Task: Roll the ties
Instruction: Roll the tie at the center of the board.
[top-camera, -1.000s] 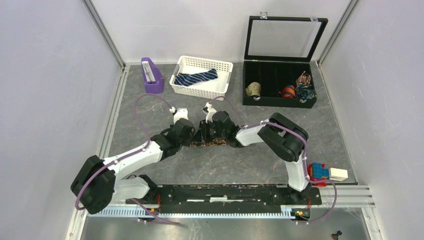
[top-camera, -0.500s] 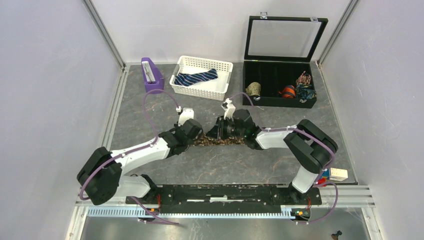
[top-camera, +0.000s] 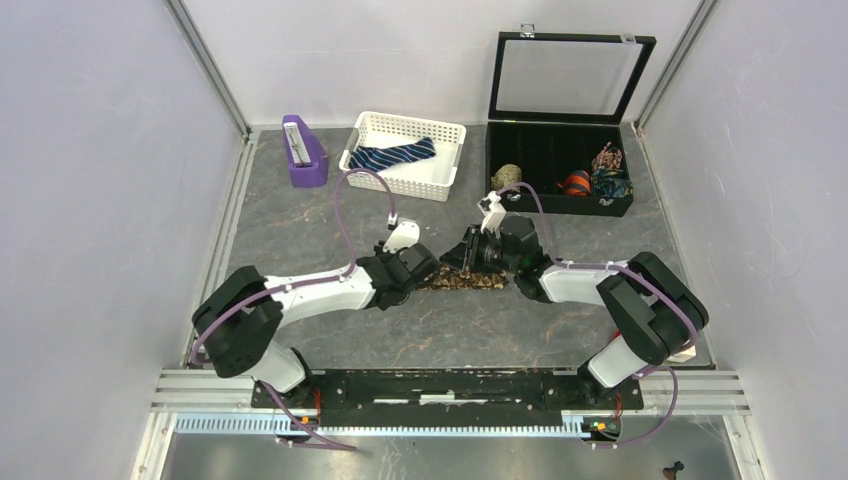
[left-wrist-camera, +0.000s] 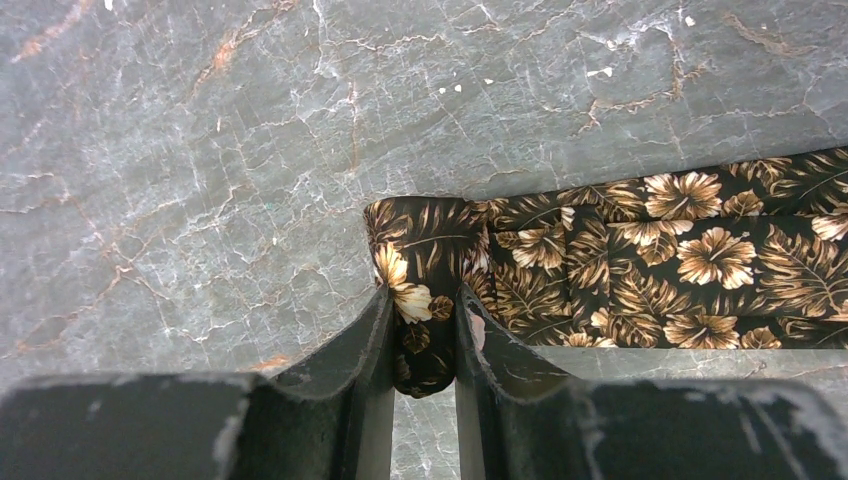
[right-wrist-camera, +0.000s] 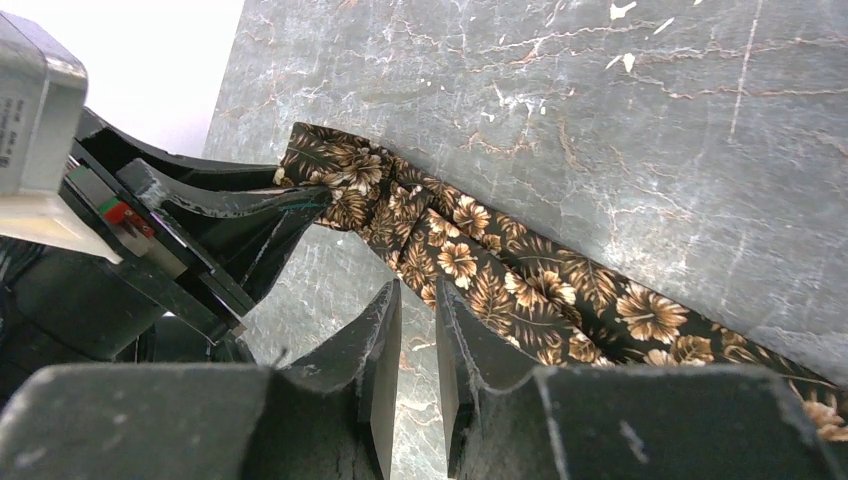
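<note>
A brown tie (top-camera: 470, 283) with a tan leaf print lies flat on the grey table (top-camera: 300, 220), between the two arms. My left gripper (left-wrist-camera: 422, 300) is shut on its folded left end (left-wrist-camera: 425, 250); the rest of the tie (left-wrist-camera: 650, 260) runs off to the right. My right gripper (right-wrist-camera: 418, 295) hovers low beside the tie (right-wrist-camera: 520, 290), its jaws a narrow gap apart with only table between them. From above, my left gripper (top-camera: 425, 272) and right gripper (top-camera: 468, 262) face each other closely. A navy striped tie (top-camera: 392, 155) lies in the white basket (top-camera: 405, 186).
An open black case (top-camera: 560, 203) stands at the back right with rolled ties (top-camera: 508, 177) in its compartments. A purple holder (top-camera: 303, 150) sits at the back left beside the basket. Metal frame rails run along the left and near edges.
My right arm has swung to the right and slightly farther from the bases. The brown tie has stayed about where it was, the left gripper still holding its end.
</note>
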